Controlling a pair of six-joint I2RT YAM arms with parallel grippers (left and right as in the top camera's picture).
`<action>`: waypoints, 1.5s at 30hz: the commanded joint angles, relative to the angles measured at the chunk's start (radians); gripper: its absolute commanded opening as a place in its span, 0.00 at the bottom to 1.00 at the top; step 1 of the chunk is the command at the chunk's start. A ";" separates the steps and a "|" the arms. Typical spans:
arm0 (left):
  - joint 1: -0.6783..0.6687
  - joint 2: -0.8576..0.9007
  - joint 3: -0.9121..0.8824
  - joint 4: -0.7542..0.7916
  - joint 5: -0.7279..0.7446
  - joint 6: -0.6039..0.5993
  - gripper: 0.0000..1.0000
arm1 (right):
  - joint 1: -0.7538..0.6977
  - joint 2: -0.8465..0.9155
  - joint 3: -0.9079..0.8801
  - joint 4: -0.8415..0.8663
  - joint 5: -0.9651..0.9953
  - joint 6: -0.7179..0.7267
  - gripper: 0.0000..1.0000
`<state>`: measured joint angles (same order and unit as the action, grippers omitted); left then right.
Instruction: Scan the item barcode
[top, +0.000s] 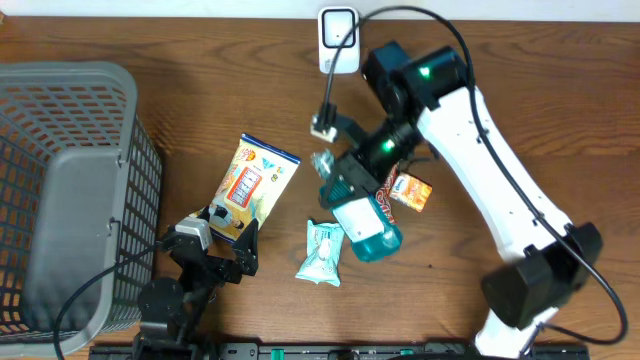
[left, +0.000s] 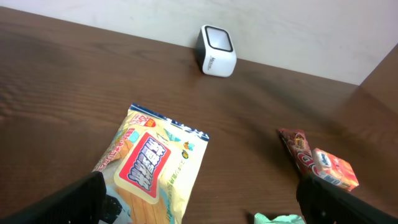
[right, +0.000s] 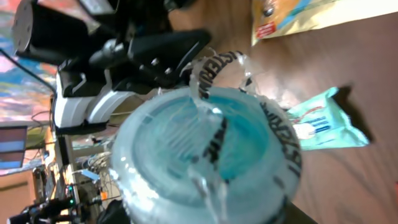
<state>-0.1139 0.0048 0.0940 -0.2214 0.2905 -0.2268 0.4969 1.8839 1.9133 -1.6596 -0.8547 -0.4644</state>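
A teal mouthwash bottle (top: 366, 226) with a white label hangs over the middle of the table, and my right gripper (top: 345, 186) is shut on it. Its round capped top fills the right wrist view (right: 211, 155) and hides the fingers there. The white barcode scanner (top: 338, 41) stands at the table's back edge, beyond the bottle, and also shows in the left wrist view (left: 216, 51). My left gripper (top: 222, 243) stands open at the front, its fingers low over the near end of a yellow snack bag (left: 152, 168), holding nothing.
A grey mesh basket (top: 60, 190) takes up the left side. The yellow snack bag (top: 250, 185) lies left of the bottle, a mint-green packet (top: 323, 252) in front of it, and an orange-red packet (top: 410, 190) just to its right.
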 joint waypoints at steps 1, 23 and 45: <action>0.003 -0.001 -0.015 -0.025 0.016 0.020 0.98 | 0.000 -0.089 -0.088 0.035 -0.090 -0.054 0.01; 0.003 -0.001 -0.015 -0.025 0.016 0.020 0.98 | 0.135 -0.195 -0.275 0.706 0.506 0.203 0.01; 0.003 -0.001 -0.015 -0.025 0.016 0.020 0.98 | 0.170 0.013 -0.435 1.669 1.420 -0.005 0.01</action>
<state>-0.1139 0.0048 0.0944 -0.2214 0.2905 -0.2268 0.6701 1.8580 1.4658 -0.0822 0.4000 -0.3492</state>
